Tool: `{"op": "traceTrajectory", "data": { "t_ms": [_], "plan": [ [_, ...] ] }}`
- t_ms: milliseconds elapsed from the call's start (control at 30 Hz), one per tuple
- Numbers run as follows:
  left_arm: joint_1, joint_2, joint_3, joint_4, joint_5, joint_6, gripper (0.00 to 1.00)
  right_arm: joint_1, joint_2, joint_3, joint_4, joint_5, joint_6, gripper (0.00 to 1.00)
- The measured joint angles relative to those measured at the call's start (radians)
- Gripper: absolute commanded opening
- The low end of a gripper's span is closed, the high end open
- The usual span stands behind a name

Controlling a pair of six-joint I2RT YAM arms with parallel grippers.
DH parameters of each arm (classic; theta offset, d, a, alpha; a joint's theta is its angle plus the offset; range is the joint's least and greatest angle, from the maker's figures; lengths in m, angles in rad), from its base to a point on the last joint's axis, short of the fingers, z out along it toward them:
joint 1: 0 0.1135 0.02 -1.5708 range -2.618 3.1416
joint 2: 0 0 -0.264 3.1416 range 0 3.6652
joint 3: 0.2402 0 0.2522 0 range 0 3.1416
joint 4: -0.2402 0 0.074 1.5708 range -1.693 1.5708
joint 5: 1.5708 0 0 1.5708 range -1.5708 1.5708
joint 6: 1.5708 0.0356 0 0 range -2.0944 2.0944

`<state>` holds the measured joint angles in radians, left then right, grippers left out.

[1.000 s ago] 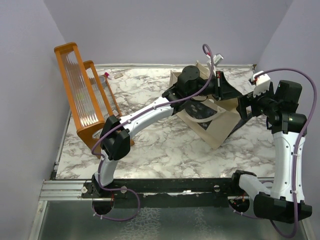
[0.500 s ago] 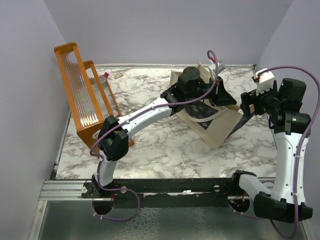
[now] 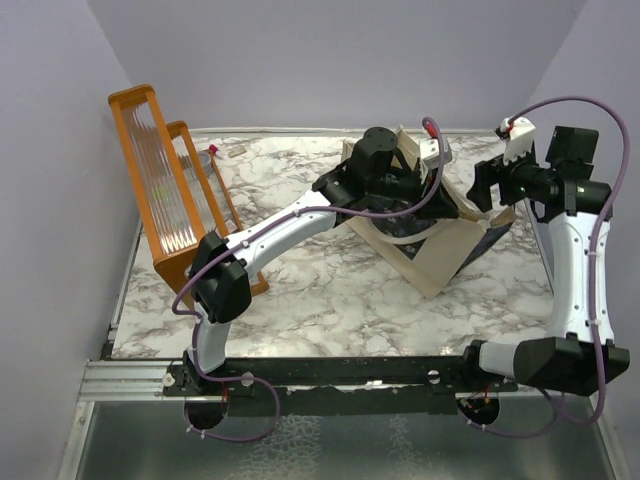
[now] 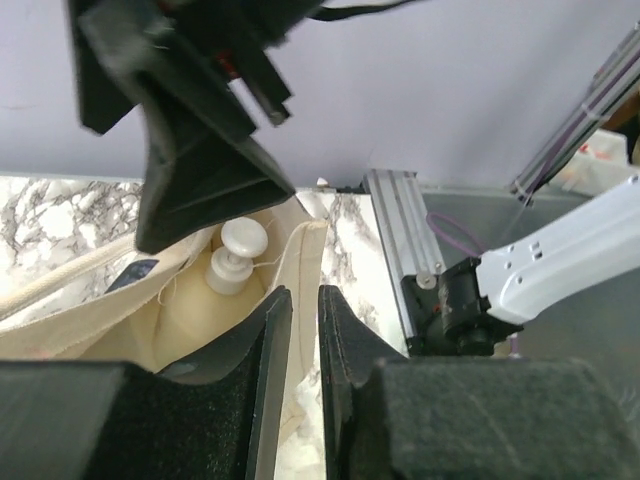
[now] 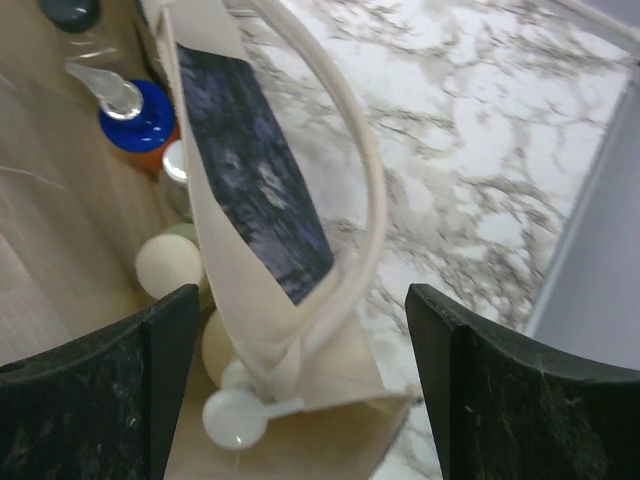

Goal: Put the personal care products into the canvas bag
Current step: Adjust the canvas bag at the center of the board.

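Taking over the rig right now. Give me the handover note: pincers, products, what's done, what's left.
Left pincer: jaws a slit apart, empty, at the canvas bag mouth.
Right pincer: open, straddling the bag's patterned wall and handle.
Done, in the bag: blue-capped orange bottle, silvery bottle, cream-capped bottle, pump bottle, one dark cap.
To do: sixth product unseen; check, then withdraw both arms.

My table [image 3: 320,290], a white top veined in grey, is carrying two big things. The orange wooden rack [image 3: 165,200] is standing upright along its left edge. The canvas bag [image 3: 440,255] is slumping open at my far right, well apart from the rack. A small pale object [image 3: 214,152], too small to name, is lying just beside the rack's far end.
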<state>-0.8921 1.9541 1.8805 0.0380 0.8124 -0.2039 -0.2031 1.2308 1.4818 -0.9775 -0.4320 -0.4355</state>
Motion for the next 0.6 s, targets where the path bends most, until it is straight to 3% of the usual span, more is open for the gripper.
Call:
{"op": "traceTrajectory", "data": {
  "t_ms": [200, 333, 500, 600],
  "plan": [
    [-0.002, 0.000, 0.024, -0.113, 0.055, 0.158, 0.43, 0.000, 0.128, 0.022, 0.002, -0.183, 0.002, 0.79],
    [-0.006, 0.000, 0.052, -0.173, 0.063, 0.262, 0.49, 0.014, 0.172, 0.003, 0.018, -0.241, 0.011, 0.71],
    [-0.027, 0.006, 0.104, -0.245, 0.063, 0.387, 0.55, 0.035, 0.195, -0.017, 0.042, -0.276, 0.023, 0.50],
    [-0.045, 0.023, 0.143, -0.280, 0.061, 0.460, 0.57, 0.045, 0.212, -0.017, 0.055, -0.290, 0.024, 0.32]
  ]
}}
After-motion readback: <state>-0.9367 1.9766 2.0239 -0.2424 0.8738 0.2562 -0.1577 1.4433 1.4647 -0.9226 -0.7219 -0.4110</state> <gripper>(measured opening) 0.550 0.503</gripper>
